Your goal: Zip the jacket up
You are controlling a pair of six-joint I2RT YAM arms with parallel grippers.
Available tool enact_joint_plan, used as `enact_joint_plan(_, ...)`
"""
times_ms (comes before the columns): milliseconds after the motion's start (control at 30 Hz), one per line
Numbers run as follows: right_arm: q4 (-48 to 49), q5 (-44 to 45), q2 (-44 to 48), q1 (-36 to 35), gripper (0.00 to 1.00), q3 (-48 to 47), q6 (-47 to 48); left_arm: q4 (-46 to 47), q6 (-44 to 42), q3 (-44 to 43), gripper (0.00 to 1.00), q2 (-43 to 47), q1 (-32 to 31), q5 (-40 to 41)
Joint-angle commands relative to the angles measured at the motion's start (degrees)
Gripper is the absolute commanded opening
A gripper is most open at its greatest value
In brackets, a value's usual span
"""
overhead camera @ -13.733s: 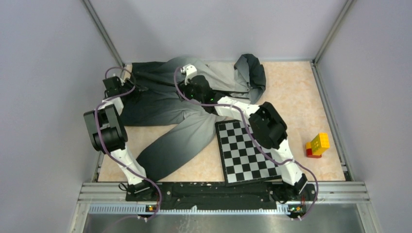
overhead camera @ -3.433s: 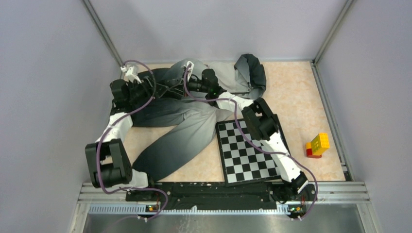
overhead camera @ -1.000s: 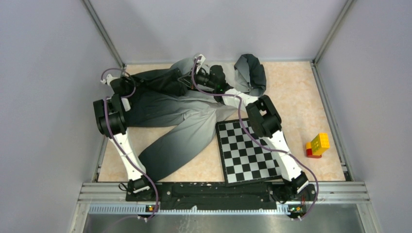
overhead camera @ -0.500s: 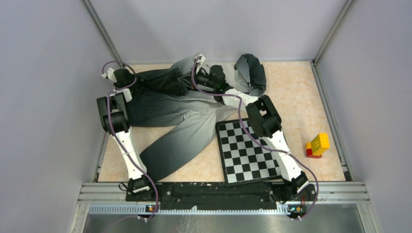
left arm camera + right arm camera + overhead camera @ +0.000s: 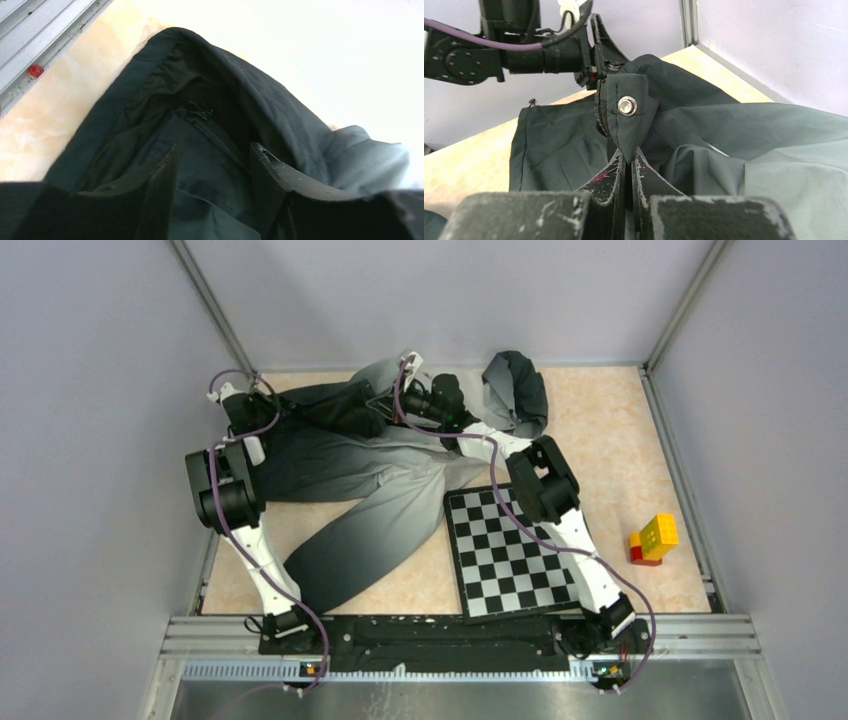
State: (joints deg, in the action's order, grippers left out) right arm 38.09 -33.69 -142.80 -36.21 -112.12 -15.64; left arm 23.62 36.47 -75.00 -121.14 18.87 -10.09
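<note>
The jacket [image 5: 370,480] sprawls over the far left of the desk [image 5: 620,430]. Its dark end lies close to the left edge rail [image 5: 45,35], and one sleeve reaches down beside the chessboard [image 5: 510,555]. The widest open desk is on the right, around a yellow-and-red toy block [image 5: 652,538]. The left tool [image 5: 214,152] is spread wide over dark fabric and the zipper [image 5: 200,119], gripping nothing. The right tool [image 5: 628,157] is pinched tight on a jacket flap bearing a silver snap [image 5: 626,106].
</note>
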Motion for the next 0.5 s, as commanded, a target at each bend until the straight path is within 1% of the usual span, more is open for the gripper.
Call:
enact_joint_plan(0,2.48,-0.34,2.09,0.7,0.0,-1.07,0.06,0.59,6.92,3.07,0.58,7.06,0.13,2.04)
enact_joint_plan(100,2.72,-0.45,2.09,0.7,0.0,-1.03,-0.1,-2.77,15.05,5.78,0.58,8.47,0.15,3.25)
enact_joint_plan(167,2.84,-0.5,2.09,0.7,0.0,-0.96,-0.18,-5.28,21.2,6.87,0.57,8.28,0.2,2.66)
enact_joint_plan(233,2.83,-0.5,2.09,0.7,0.0,-0.96,-0.16,-5.73,25.86,8.05,0.57,8.05,0.2,1.6)
enact_joint_plan(267,2.85,-0.5,2.09,0.7,0.0,-0.94,-0.13,-4.39,27.78,8.94,0.57,7.82,0.1,1.23)
enact_joint_plan(333,2.85,-0.5,2.18,0.7,0.0,-0.82,-0.02,-2.23,30.51,9.92,0.56,6.66,0.02,-0.09)
enact_joint_plan(467,2.96,-0.5,2.27,0.7,0.0,-0.71,-0.01,-1.42,32.52,8.7,0.53,3.82,-0.06,-1.37)
